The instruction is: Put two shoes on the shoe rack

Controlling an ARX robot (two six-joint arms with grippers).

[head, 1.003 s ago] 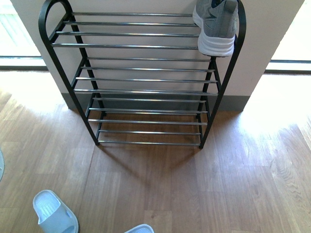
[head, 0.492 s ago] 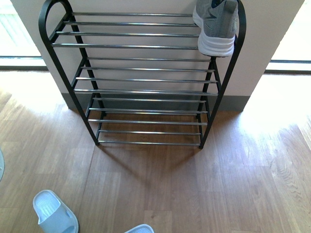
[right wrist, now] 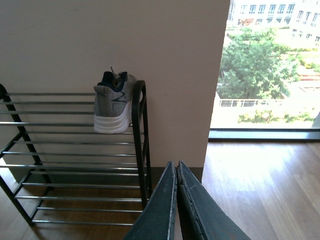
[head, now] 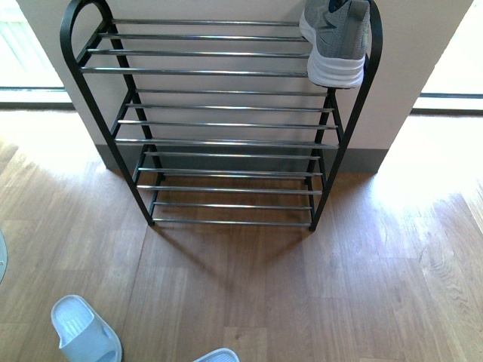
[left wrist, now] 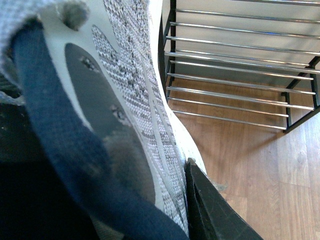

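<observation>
One shoe point(left wrist: 130, 100) seemingly pinched in left gripper point(left wrist: 117, 192) — right gripper point(right wrist: 176, 167) closed, empty.

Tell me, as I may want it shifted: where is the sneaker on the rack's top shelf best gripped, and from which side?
Probably take the sneaker by its heel rim, coming from the front and above. The heel faces outward with the opening upward, and the rack's side frame stands close against its right side.
</observation>
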